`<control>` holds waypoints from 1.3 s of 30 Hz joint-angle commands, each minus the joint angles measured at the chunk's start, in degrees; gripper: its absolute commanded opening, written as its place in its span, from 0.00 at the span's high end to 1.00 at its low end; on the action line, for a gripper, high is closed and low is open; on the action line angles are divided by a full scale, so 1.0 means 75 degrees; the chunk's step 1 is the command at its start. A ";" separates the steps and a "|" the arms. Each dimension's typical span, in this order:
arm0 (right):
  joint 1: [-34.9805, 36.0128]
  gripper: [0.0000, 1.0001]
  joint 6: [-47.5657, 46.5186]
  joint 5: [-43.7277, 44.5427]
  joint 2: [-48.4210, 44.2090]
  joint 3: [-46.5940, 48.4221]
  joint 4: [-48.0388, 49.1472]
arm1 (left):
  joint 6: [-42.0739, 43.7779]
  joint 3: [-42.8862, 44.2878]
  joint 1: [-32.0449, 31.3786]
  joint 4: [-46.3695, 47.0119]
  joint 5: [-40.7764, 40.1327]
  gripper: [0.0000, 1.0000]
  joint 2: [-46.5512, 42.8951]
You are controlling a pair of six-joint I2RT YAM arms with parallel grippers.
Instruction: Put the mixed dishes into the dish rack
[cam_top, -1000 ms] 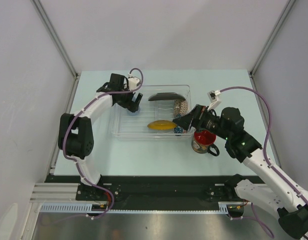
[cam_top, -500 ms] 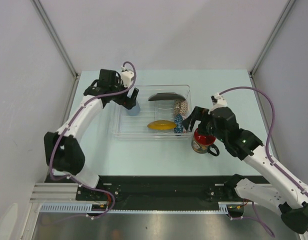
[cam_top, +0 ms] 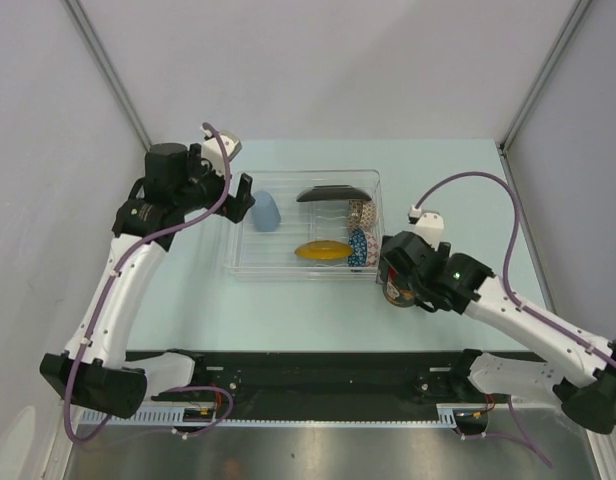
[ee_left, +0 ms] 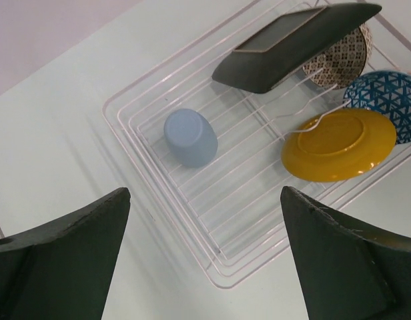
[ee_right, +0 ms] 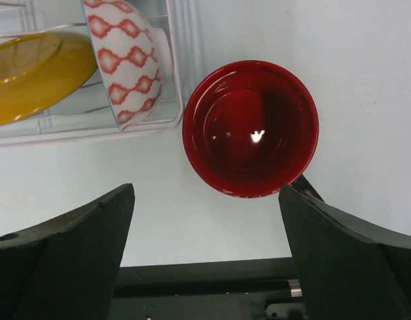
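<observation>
The desk (cam_top: 458, 170) carries the clear dish rack (cam_top: 278, 250), and nearly everything now sits inside it. The black square plate (cam_top: 333, 194) leans on edge along the rack's far wall. The beige bowl (cam_top: 361, 212) is propped just beside the plate at the rack's right end. The blue bowl (cam_top: 358, 247) stands on edge at the rack's near right corner, touching the yellow saucer (cam_top: 323, 250), which lies tilted on the ribs along the near wall.

Two things have changed in the last second. The left claw (ee_left: 204, 193) was down inside the rack's left end. It has now pulled back up and to the left of the rack, spread wide and empty. The small light-blue cup (cam_top: 265, 212) is left standing upside down on the ribs there, well apart from the other dishes. The right claw (ee_right: 205, 190) was at the rack's right wall by the blue bowl. It has let go and swung over the mug (ee_right: 251, 128), and it too is released with nothing between its jaws.

The mug stands upright on the desk just outside the rack's near right corner, red inside facing up, handle pointing away from the rack.

Five of the six dishes look loaded, so the mug is the last piece. The right arm appears lined up to descend on it. The claw is still above the rim.
</observation>
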 commanded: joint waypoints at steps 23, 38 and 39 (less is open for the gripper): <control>-0.0458 0.21 -0.2542 -0.1195 0.0917 -0.0821 0.1165 | -0.0351 -0.0566 0.0326 0.0050 0.0295 0.00 -0.0322; -0.0681 0.51 -0.2765 -0.2461 0.2523 -0.0844 0.1223 | -0.0292 -0.0672 0.0443 0.0027 0.0283 0.00 -0.0498; -0.0681 0.57 -0.2777 -0.2497 0.2593 -0.0833 0.1212 | -0.0281 -0.0672 0.0455 0.0016 0.0294 0.00 -0.0509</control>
